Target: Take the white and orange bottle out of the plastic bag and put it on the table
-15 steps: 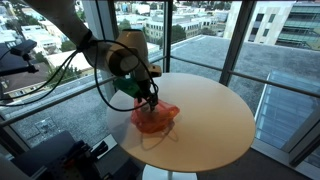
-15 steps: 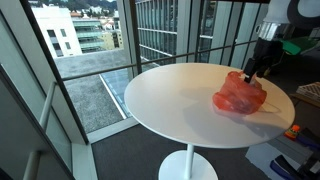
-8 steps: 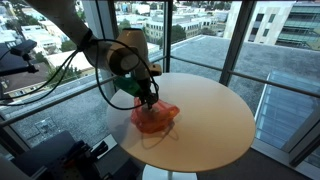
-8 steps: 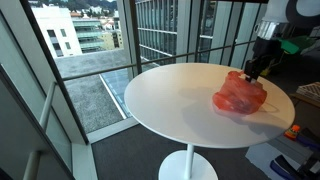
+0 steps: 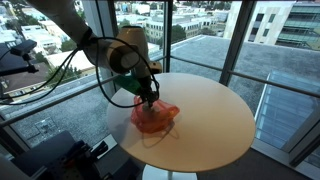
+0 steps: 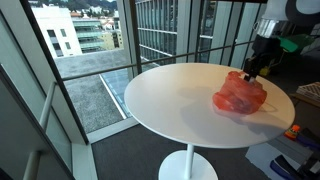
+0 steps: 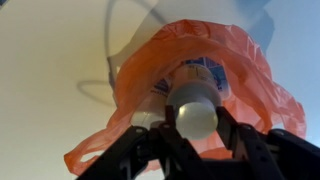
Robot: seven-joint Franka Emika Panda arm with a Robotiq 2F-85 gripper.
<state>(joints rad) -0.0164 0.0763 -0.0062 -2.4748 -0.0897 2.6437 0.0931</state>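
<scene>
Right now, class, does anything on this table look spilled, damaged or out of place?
Nothing stands out. The orange plastic bag lies crumpled on the round table, with no spill around it. In the wrist view the bottle pokes from the bag's mouth, the gripper straddling its white cap.

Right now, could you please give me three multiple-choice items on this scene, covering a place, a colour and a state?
1. Where is the plastic bag? A on the floor; B on the table, under the gripper; C hanging from the window frame.
2. What colour is the bag? A blue; B black; C orange-red.
3. The bottle is: A enclosed by the bag; B taken out, bare; C crushed flat.
Answers: 1 B, both exterior views show it there; 2 C, in every view; 3 A, the wrist view shows bag folds around it.
</scene>
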